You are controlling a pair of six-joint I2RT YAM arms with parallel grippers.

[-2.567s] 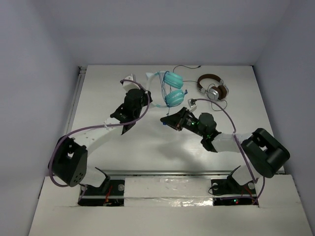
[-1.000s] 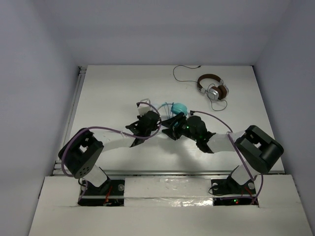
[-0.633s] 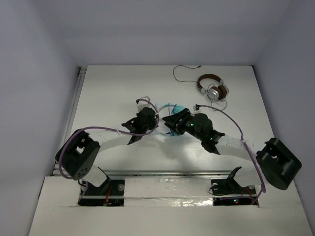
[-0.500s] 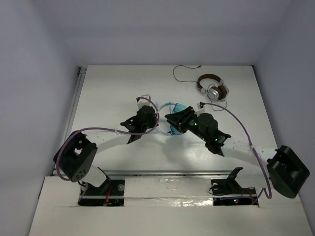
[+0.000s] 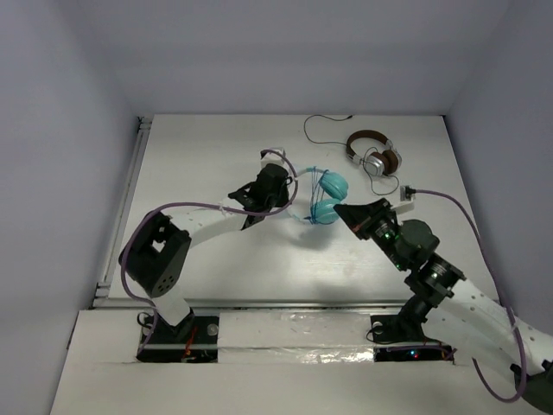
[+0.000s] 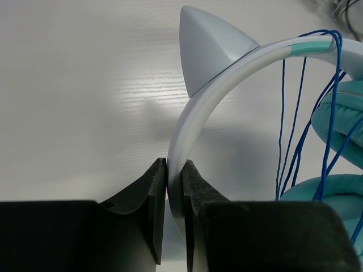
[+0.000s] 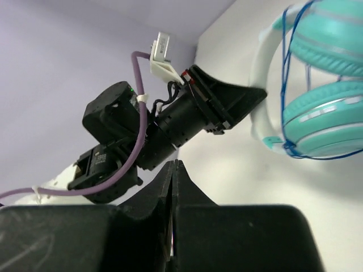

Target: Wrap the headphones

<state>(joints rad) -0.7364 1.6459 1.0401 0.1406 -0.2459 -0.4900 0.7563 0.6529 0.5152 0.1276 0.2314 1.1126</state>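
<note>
The headphones are found over the desk, to the left of the brown-and-silver headphones and a little nearer the arm bases, apart from them. Their white headband is pinched between the left jaws, which are closed narrowly on a stretch of it away from the cups. The band is held on edge and curves up and away from the jaws. A pale pointed ear piece is carried on the band's outer side. A thin blue cable is looped several times across the band and around the two teal ear cups. The cups are set close together on the side of the band turned toward the brown-and-silver headphones. The cups are raised off the desk.

The right jaws are pressed fully together with nothing between them. They are placed nearer the bases than the brown-and-silver headphones and slightly to their left, just beside the teal cups without touching. In the right wrist view the left arm is seen reaching in to the headband.
</note>
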